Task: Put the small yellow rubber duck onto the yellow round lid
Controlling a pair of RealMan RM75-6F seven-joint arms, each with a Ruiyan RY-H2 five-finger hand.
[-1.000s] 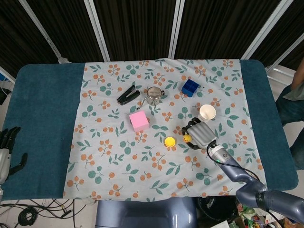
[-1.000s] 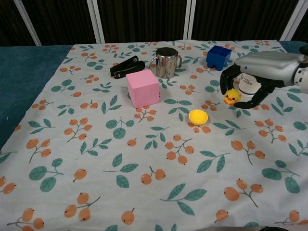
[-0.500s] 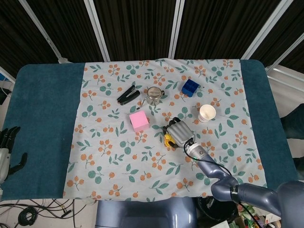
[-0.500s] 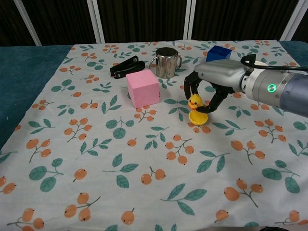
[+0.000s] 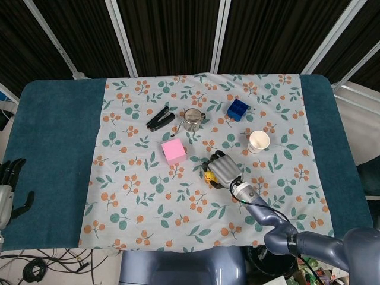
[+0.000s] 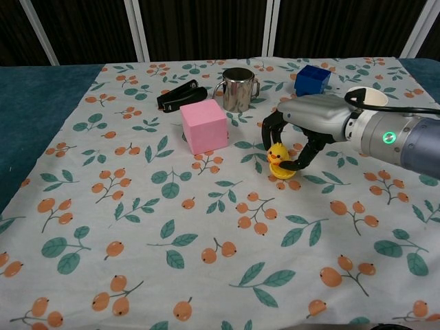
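Note:
The small yellow rubber duck [image 6: 278, 155] stands upright on the yellow round lid [image 6: 284, 174], near the middle of the floral cloth. My right hand [image 6: 307, 122] arches over it from the right, and its curled fingers [image 6: 269, 128] and thumb still hold the duck. In the head view the right hand [image 5: 224, 169] covers part of the duck [image 5: 208, 176] and lid. My left hand [image 5: 8, 184] rests at the far left edge, off the cloth, its fingers apart and holding nothing.
A pink cube [image 6: 204, 126] sits just left of the duck. Behind it are a metal cup [image 6: 238, 89], a black stapler [image 6: 181, 95] and a blue block [image 6: 311, 80]. A paper cup [image 5: 259, 141] stands behind my right forearm.
My right hand carried the duck leftward from beside the paper cup to the lid, then lowered slightly so the duck sits on it. The left hand stayed still.

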